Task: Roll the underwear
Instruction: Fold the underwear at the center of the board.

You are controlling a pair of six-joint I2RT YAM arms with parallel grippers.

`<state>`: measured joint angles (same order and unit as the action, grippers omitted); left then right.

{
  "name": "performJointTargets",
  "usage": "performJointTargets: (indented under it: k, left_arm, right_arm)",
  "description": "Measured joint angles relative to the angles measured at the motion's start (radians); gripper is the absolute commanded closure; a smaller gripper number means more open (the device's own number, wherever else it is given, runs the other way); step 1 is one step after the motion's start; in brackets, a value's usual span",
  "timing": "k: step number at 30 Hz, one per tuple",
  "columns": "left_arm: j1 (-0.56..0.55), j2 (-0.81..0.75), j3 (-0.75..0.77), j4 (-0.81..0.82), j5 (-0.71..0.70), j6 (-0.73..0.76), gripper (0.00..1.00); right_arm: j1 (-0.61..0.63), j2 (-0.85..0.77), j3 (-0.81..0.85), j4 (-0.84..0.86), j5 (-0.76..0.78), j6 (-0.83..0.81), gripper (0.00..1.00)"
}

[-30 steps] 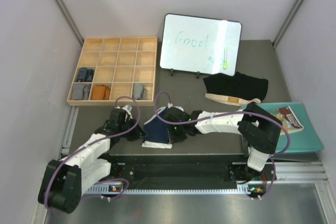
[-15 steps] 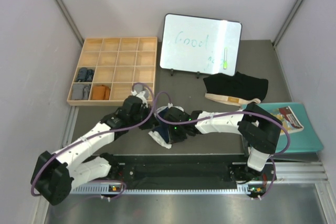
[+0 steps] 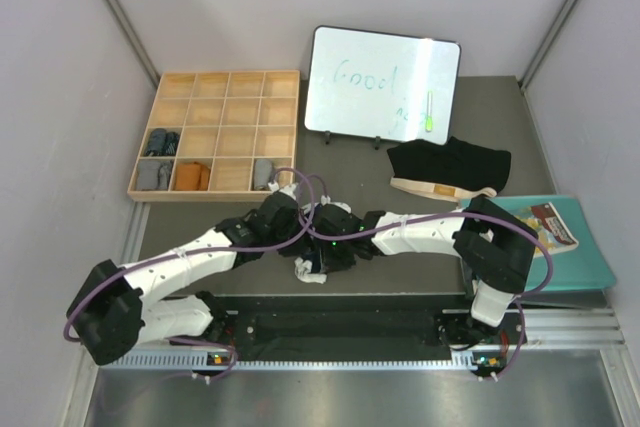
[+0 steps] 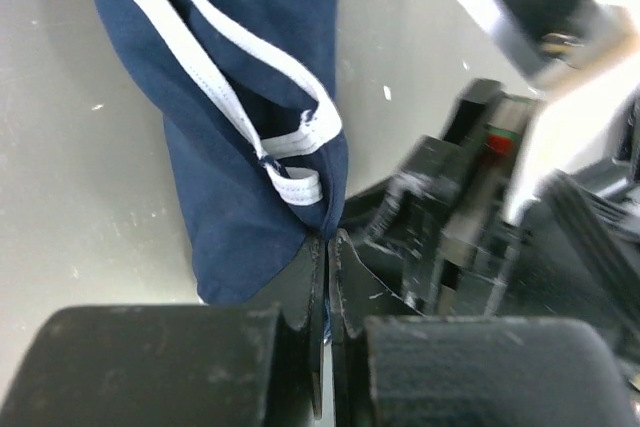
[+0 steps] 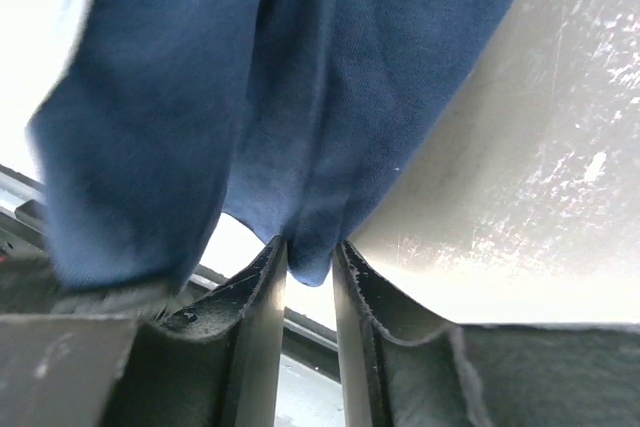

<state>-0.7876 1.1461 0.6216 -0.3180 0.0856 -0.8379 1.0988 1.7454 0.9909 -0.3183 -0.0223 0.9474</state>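
The navy briefs [image 4: 250, 97], at the tabletop's [image 3: 495, 112] near middle, are pinched by the left jaws, clamped tight on an edge, and the right jaws, narrowly gripping a fold; overhead, both arms hide most of the cloth.

navy briefs [image 3: 306, 269] mostly hidden overhead, whiteboard [image 3: 380, 82] writing faint

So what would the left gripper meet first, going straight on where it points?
The navy underwear the left gripper pinches; beyond it probably table, with the right gripper just beside that line.
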Motion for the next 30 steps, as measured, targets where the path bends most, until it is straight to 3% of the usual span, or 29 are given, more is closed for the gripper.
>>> performJointTargets:
  k: [7, 20, 30]
  left_arm:
    - [-0.025, 0.052, -0.038, 0.061, -0.049, -0.056, 1.0]
    - [-0.089, 0.098, -0.074, 0.145, -0.137, -0.145, 1.0]
    - [-0.124, 0.111, -0.154, 0.238, -0.153, -0.194, 1.0]
  right_arm:
    - [0.0, -0.042, -0.023, -0.023, 0.046, 0.016, 0.49]
    - [-0.063, -0.217, -0.17, -0.076, 0.098, 0.018, 0.44]
    - [-0.16, -0.218, -0.185, 0.071, 0.039, 0.018, 0.34]
